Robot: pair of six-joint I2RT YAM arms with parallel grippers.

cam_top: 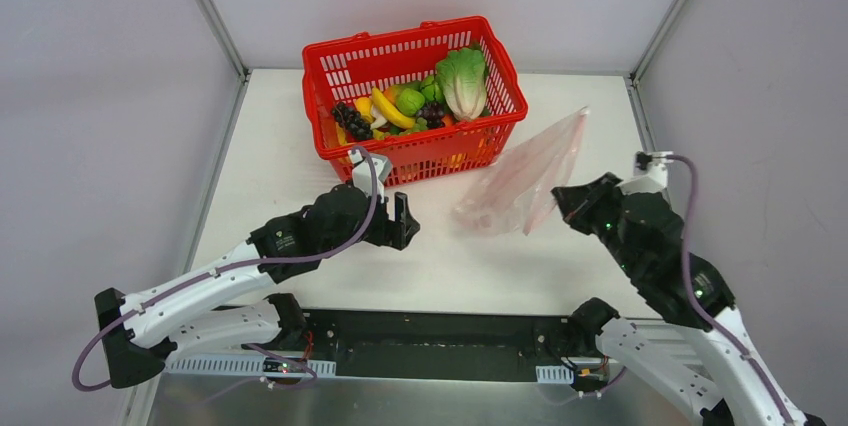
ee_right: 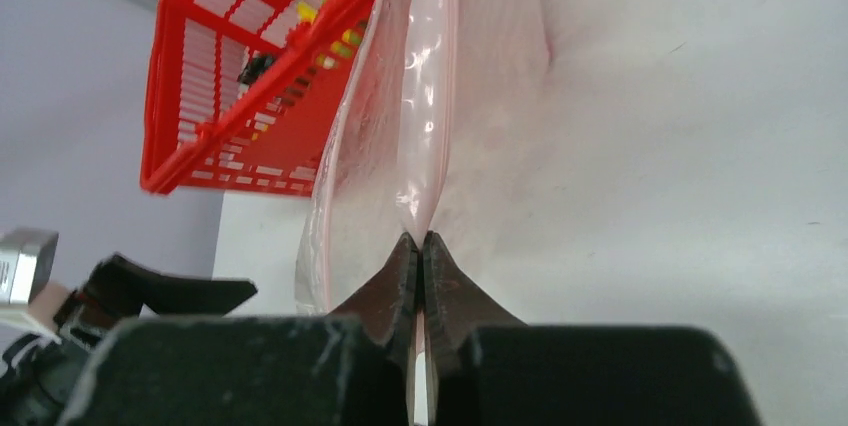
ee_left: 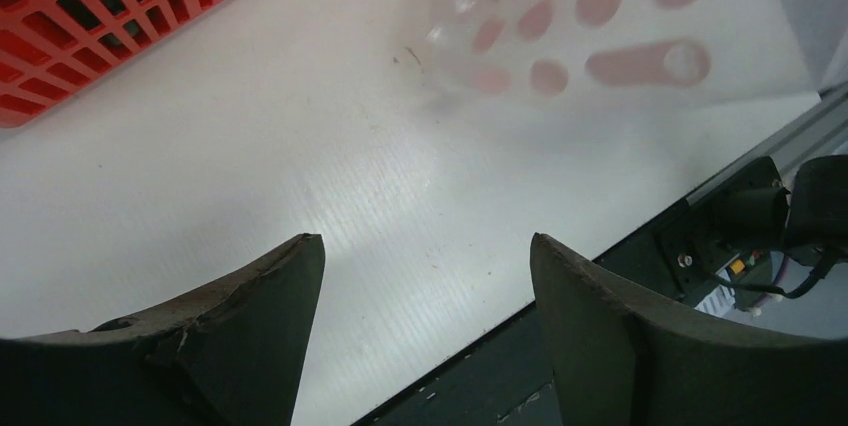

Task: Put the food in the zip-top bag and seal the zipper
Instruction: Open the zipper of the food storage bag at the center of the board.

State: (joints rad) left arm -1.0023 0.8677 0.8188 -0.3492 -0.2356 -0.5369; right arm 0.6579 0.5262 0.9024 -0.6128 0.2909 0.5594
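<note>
Pinched tight together, the right gripper [ee_right: 420, 246] is clamped on the zip-top bag [ee_right: 430, 96], gripping it at the pink zipper [ee_right: 432, 146]. From the fingers the clear bag stretches up and away toward the red basket [cam_top: 420, 151]. From above, the bag hangs slanted just off the basket's front right corner. Its low end is near the table [cam_top: 300, 176] and its zipper edge faces away from the basket.

On the other side, the left gripper [ee_left: 425, 256] sits just in front of the basket's front wall, near the middle. Its jaws are spread wide with bare table showing between them, and the bag is a little way off toward the basket's right end.

All the food lies inside the basket: a cabbage [cam_top: 462, 81] at the right end, green pieces [cam_top: 410, 101] beside it, a banana [cam_top: 390, 111] in the middle, and purple grapes [cam_top: 350, 118] at the left end.
</note>
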